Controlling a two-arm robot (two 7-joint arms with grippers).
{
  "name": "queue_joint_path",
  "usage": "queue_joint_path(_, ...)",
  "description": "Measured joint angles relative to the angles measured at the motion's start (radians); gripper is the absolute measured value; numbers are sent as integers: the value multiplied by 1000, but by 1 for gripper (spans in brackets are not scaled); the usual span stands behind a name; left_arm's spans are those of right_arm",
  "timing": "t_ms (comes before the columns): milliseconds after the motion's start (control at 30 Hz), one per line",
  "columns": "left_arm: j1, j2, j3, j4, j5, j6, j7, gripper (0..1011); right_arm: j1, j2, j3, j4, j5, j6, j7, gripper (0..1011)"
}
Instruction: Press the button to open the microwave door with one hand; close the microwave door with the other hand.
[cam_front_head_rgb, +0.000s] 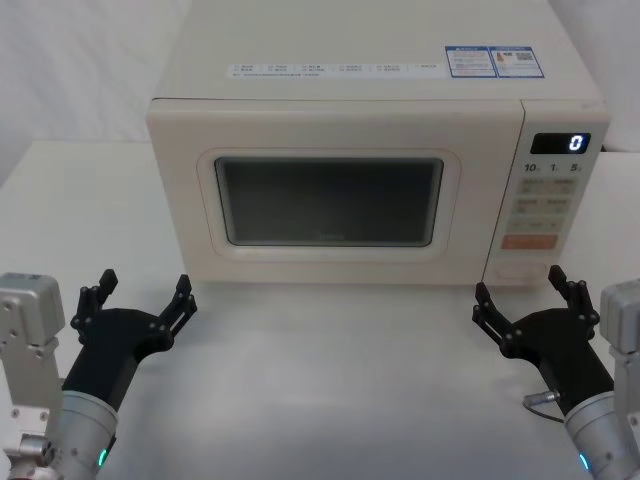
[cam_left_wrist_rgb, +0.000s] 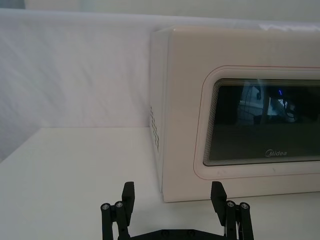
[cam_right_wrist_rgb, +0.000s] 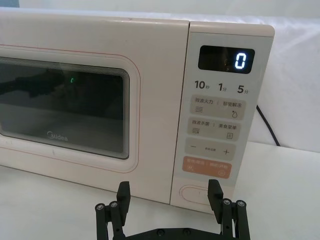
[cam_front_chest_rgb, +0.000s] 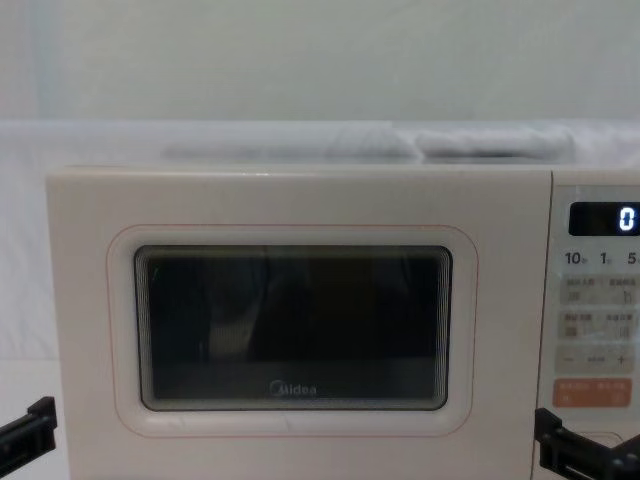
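Left gripper (cam_front_head_rgb: 146, 293) hovered over the table (cam_front_head_rgb: 330, 380), fingers spread wide, holding nothing, short of the microwave's (cam_front_head_rgb: 370, 150) lower left corner. Right gripper (cam_front_head_rgb: 522, 290) likewise splayed wide and empty, poised just in front of the control panel's bottom edge, touching nothing. Door (cam_front_head_rgb: 330, 200) sat shut flush with the body: smooth cream-white face, dark rounded-rectangle window, thin pink outline, grey logo beneath the glass. Button (cam_right_wrist_rgb: 197, 193), a cream oval with raised outline, lay lowest on the panel, under an orange-pink key (cam_right_wrist_rgb: 207, 168), framed between the right fingers in the right wrist view. Display (cam_front_head_rgb: 560, 143) read "0".
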Motion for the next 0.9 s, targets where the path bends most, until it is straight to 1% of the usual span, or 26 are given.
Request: queue_joint_path(900, 0, 0, 0, 0, 0, 0, 0, 1001, 0, 0, 0, 0, 0, 0, 0, 1002)
